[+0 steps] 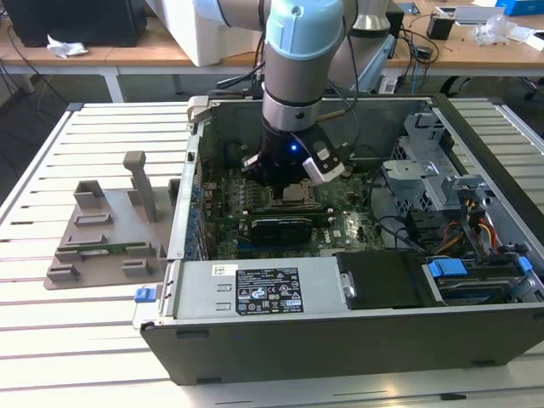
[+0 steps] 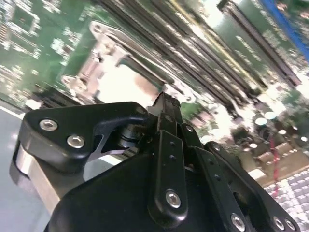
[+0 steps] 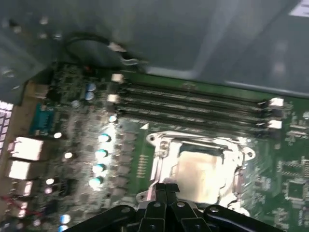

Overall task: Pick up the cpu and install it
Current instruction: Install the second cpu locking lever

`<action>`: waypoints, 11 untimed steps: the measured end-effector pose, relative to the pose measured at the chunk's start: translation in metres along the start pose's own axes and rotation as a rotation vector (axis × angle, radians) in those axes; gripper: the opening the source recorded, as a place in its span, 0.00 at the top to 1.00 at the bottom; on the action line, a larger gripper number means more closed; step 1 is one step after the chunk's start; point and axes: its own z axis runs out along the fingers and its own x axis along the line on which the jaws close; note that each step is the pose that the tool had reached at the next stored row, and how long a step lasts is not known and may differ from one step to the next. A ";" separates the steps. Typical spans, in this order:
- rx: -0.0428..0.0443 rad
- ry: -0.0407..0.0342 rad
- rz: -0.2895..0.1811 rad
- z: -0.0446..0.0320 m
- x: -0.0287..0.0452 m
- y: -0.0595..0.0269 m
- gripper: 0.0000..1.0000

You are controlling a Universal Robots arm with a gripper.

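The cpu [image 3: 203, 171] lies flat inside the socket frame [image 3: 161, 159] on the motherboard [image 3: 285, 159], beside the memory slots [image 3: 193, 104]. The pincer [image 3: 166, 189] hovers just above the frame's edge, fingers drawn together, holding nothing.

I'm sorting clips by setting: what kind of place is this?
Most likely a robotics lab or workshop. An open computer case lies on a slatted white table, the arm's tool is down over its motherboard, and wooden benches behind carry cables and equipment.
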 end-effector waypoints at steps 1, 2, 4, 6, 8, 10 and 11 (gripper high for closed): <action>0.0069 0.0023 0.001 0.0012 -0.0072 0.0008 0.89; 0.0120 0.0038 0.001 0.0019 -0.0116 0.0014 0.89; 0.0300 0.0072 0.002 0.0039 -0.0217 0.0051 0.89; 0.0594 0.0119 0.004 0.0058 -0.0272 0.0160 0.89; 0.0819 0.0155 0.006 0.0070 -0.0286 0.0240 0.89; 0.1050 0.0190 0.007 0.0004 -0.0291 0.0298 0.89; 0.1072 0.0195 0.007 -0.0105 -0.0289 0.0323 0.89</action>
